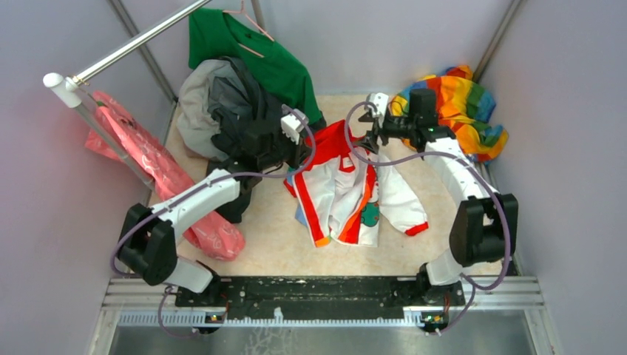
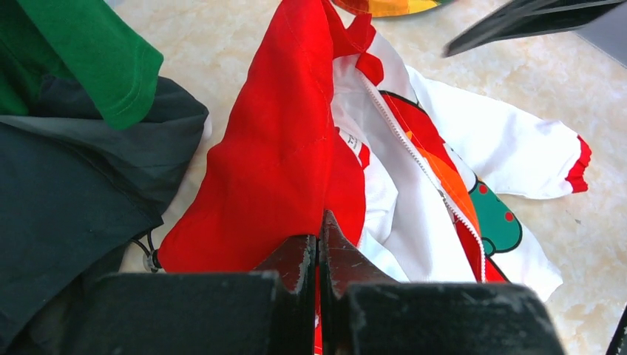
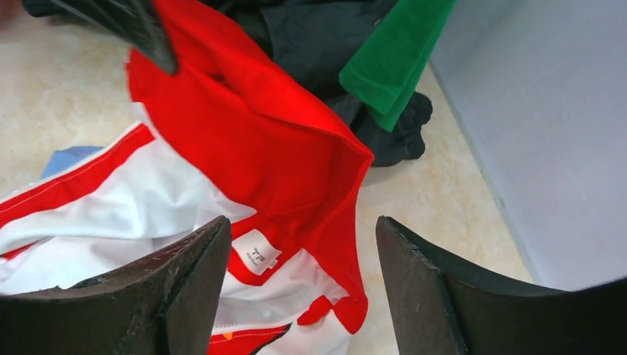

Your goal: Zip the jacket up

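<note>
The small white jacket [image 1: 347, 194] lies open on the table with its red hood [image 1: 333, 144] toward the back. My left gripper [image 1: 302, 157] is shut on the hood's red cloth [image 2: 281, 148], with the fabric pinched between its fingertips [image 2: 319, 248]. The white zipper teeth [image 2: 421, 159] run down the orange-red front strip, and the two front halves lie apart. My right gripper [image 1: 367, 137] hangs open over the collar [image 3: 303, 255], and its fingers [image 3: 196, 274] touch nothing. The neck label [image 3: 255, 255] shows between them.
A dark grey garment pile [image 1: 229, 111] and a green shirt [image 1: 259, 55] on a hanger lie at the back left, close to the hood. A rainbow cloth [image 1: 462, 107] lies at the back right. A pink bag [image 1: 163, 177] leans by the rail [image 1: 126, 48]. Walls close in on both sides.
</note>
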